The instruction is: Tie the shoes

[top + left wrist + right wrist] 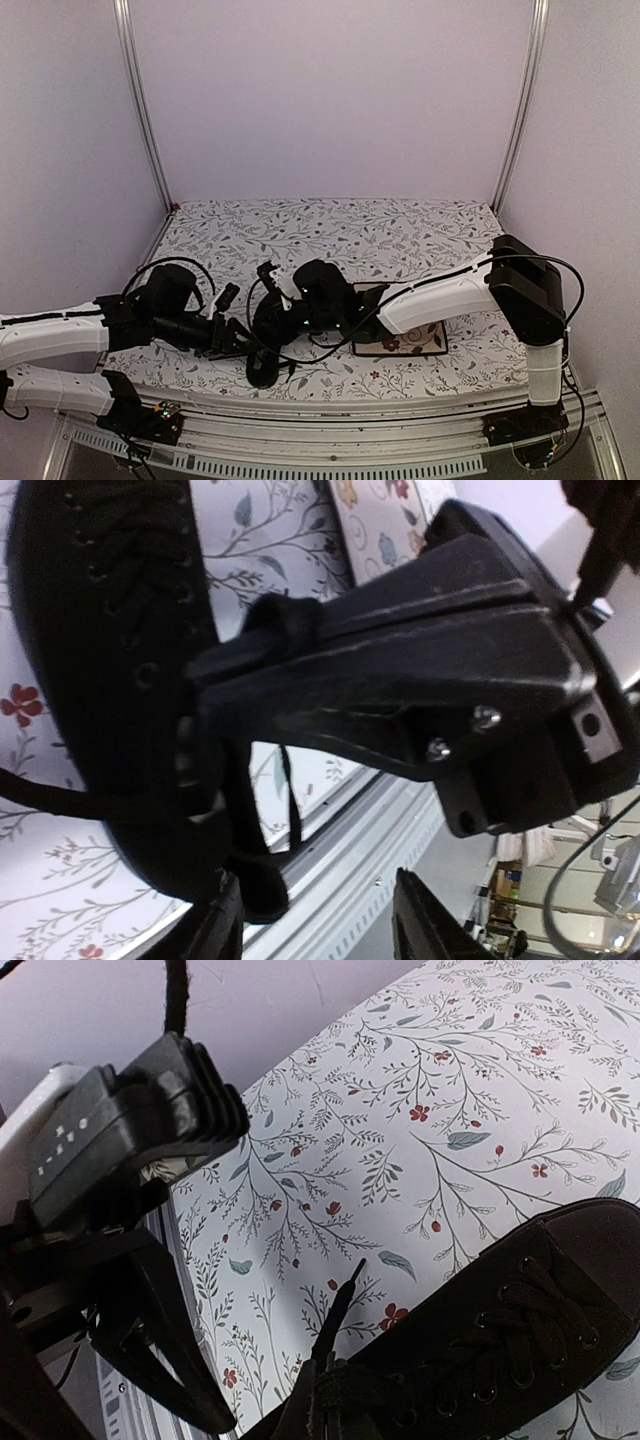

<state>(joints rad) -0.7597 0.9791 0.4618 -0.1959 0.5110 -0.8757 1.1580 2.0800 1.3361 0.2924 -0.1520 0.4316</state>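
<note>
The black shoe (263, 370) lies near the table's front edge, between my two grippers. In the left wrist view it (95, 680) fills the left side, eyelets showing. In the right wrist view its laced top (500, 1340) is at the lower right. My right gripper (272, 322) reaches over the shoe; its fingers (300, 655) are closed on a thin black lace (340, 1315), whose tip sticks up past them. My left gripper (236, 340) is just left of the shoe, open and empty, with its fingers (215, 925) wide apart over the table's edge.
A square floral plate (405, 340) lies right of the shoe, partly under my right arm. The floral table cover (340, 230) stretches back to the rear wall. The metal front rail (350, 840) runs right beside the shoe.
</note>
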